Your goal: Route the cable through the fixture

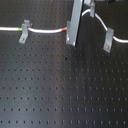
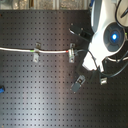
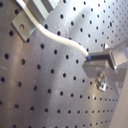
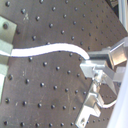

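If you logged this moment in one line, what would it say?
gripper: shut on cable | cable seated in two clips | third clip: cable beside it

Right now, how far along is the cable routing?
Done: the cable sits in the clip on the first exterior view's left. In hand: the gripper grips the cable close by the fixture. Left: I cannot tell whether it is seated in the slot; probably seat it, then release.

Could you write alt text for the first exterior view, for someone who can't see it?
A white cable runs across a black perforated table, passing three grey clips: left, middle and right. It carries green and red bands.
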